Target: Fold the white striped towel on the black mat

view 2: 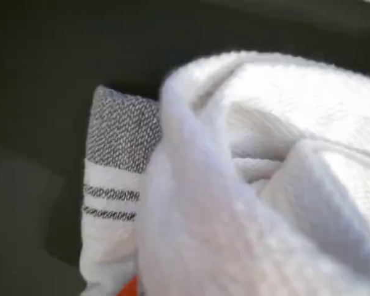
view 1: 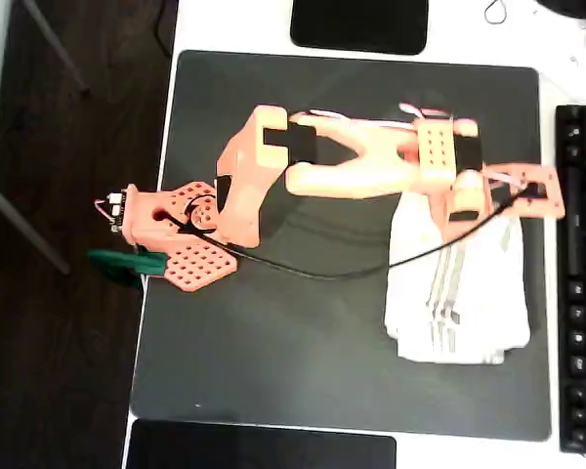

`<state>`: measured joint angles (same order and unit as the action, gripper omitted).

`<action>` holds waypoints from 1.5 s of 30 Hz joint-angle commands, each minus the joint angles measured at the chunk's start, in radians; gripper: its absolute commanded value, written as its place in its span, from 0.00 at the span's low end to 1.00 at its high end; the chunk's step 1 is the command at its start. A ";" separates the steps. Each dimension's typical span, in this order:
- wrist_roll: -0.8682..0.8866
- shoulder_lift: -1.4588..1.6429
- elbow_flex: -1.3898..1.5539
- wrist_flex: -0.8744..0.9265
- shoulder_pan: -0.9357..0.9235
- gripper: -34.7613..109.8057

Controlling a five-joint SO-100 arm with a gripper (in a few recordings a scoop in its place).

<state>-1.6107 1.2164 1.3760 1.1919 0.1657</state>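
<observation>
No legible brand, label or writing is seen. The white striped towel (view 1: 459,293), a soft woven cloth with thin grey stripes, lies partly folded and rumpled on the right part of the black mat (view 1: 273,352), a flat, matte, round-cornered rectangle on the white surface (view 1: 234,24), near a black keyboard (view 1: 581,274) at the right edge. The salmon-orange plastic claw (view 1: 513,195) sits at the towel's upper edge; in the wrist view, bunched cloth (view 2: 246,185) fills the foreground with an orange sliver beneath, and the claw is almost fully shut, but I cannot tell whether it grips the cloth.
</observation>
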 commanded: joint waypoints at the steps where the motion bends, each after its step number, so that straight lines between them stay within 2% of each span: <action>1: 0.020 -0.005 -0.054 -0.006 0.043 0.24; 3: 0.054 -0.029 -0.078 -0.035 0.054 0.25; 9: 0.175 0.026 -0.048 -0.118 0.037 0.38; 17: 0.225 0.265 0.092 -0.064 0.015 0.43; 25: 0.198 0.569 0.371 0.005 0.032 0.39; 33: 0.190 0.937 0.818 -0.080 -0.009 0.32; 37: 0.207 1.132 1.009 -0.103 -0.017 0.24; 45: 0.184 1.511 1.319 -0.118 -0.084 0.24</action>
<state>-1.4128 2.6461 2.6446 1.0799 0.1135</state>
